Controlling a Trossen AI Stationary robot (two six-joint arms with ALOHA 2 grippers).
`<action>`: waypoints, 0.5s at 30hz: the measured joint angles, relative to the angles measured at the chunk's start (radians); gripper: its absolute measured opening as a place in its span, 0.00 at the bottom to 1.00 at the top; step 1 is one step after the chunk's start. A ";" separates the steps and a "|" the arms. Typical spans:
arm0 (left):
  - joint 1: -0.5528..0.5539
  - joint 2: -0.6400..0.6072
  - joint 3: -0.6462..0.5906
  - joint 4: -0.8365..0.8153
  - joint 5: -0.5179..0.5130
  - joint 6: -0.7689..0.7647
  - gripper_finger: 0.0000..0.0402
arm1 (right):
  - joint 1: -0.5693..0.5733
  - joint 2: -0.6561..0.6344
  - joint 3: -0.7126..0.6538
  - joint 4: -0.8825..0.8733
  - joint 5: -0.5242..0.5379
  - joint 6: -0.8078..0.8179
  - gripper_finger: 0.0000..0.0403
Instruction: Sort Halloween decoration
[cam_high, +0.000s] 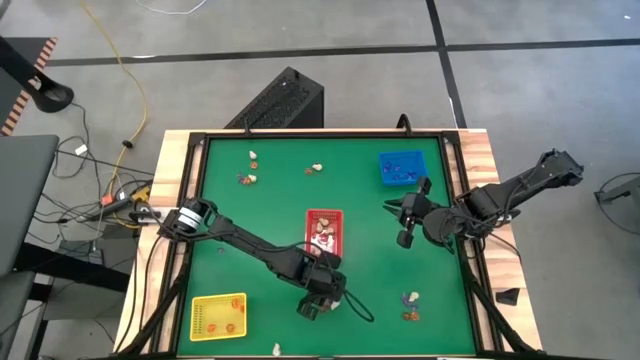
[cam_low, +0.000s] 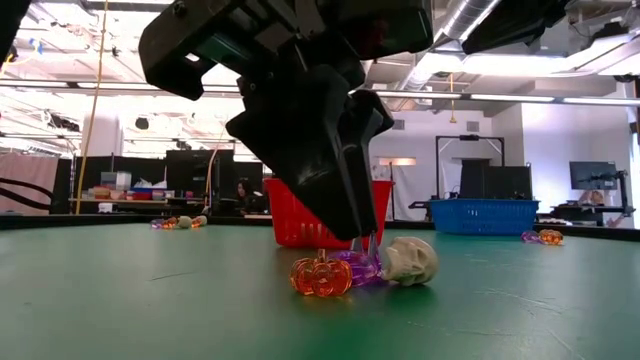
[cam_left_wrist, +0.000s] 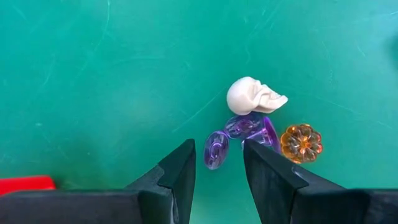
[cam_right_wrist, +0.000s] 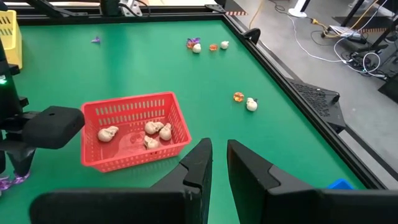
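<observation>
Halloween decoration, nearest cluster: purple trinket (cam_left_wrist: 216, 149) lying on the green mat (cam_left_wrist: 93, 74) just ahead of the left fingertips, in line with the gap between them; second purple piece (cam_left_wrist: 249, 126) touching it, cream skull (cam_left_wrist: 252, 95) just beyond, orange pumpkin (cam_left_wrist: 301, 141) beside the far finger's tip.
Left gripper (cam_left_wrist: 217, 163): lowered to the mat, fingers (cam_left_wrist: 180, 174) parted, nothing between them; in the low view tips right at the purple piece, pumpkin and skull to either side.
Red tray (cam_high: 323, 231): just behind the left gripper, holding several cream skulls (cam_right_wrist: 155, 129).
Right gripper (cam_right_wrist: 217, 152): raised above the mat, well apart from the left one, fingers (cam_right_wrist: 249, 171) a narrow slit apart and gripping nothing.
Blue tray (cam_high: 402, 167): near the right gripper, at the far side of the mat.
Yellow tray (cam_high: 218, 316): well apart from both grippers, at the near left corner, small orange bits inside.
Other trinkets: small groups (cam_high: 248, 178) scattered along the far edge, another group (cam_high: 411, 305) near the front right.
</observation>
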 joint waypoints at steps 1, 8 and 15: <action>0.000 0.000 0.000 0.000 0.000 0.000 0.31 | 0.000 0.000 0.000 0.000 0.000 0.000 0.20; 0.002 0.000 0.000 0.000 -0.001 0.004 0.31 | 0.000 0.000 0.000 0.000 0.000 0.000 0.20; 0.002 0.000 0.000 0.000 -0.001 0.008 0.31 | 0.000 0.000 0.001 0.000 0.000 0.000 0.20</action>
